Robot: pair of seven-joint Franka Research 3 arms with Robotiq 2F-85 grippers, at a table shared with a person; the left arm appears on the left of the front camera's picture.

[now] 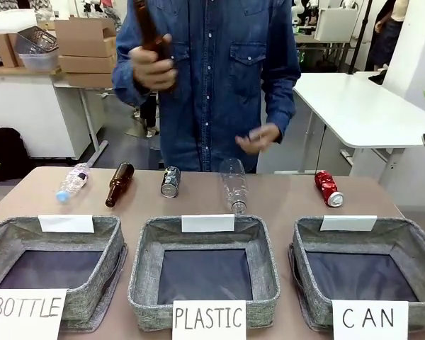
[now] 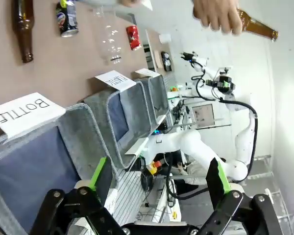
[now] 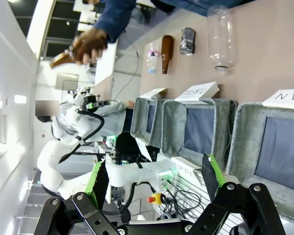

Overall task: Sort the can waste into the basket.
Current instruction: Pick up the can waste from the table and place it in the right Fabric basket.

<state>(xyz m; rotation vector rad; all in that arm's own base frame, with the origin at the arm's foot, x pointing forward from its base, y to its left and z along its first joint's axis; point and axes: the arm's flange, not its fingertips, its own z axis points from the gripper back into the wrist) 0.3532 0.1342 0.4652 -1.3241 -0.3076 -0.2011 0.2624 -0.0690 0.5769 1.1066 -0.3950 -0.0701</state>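
Observation:
Two cans lie on their sides along the far part of the table: a dark blue-black can (image 1: 170, 181) left of centre and a red can (image 1: 329, 188) at the right. The grey basket (image 1: 411, 230) with the white CAN card stands at the front right, nothing in it. In the left wrist view my left gripper (image 2: 159, 181) is open and holds nothing, with the dark can (image 2: 67, 18) and the red can (image 2: 133, 37) far off. The right gripper (image 3: 155, 178) is open too, off to the side of the baskets; the dark can (image 3: 187, 40) lies beyond.
The BOTTLE basket (image 1: 110, 244) and the PLASTIC basket (image 1: 145, 248) stand to the left of the CAN basket. A small plastic bottle (image 1: 72, 182), a brown bottle (image 1: 119, 183) and a clear bottle (image 1: 233, 185) lie among the cans. The person holds up a brown bottle (image 1: 150, 32); the other hand (image 1: 258, 138) hovers above the table.

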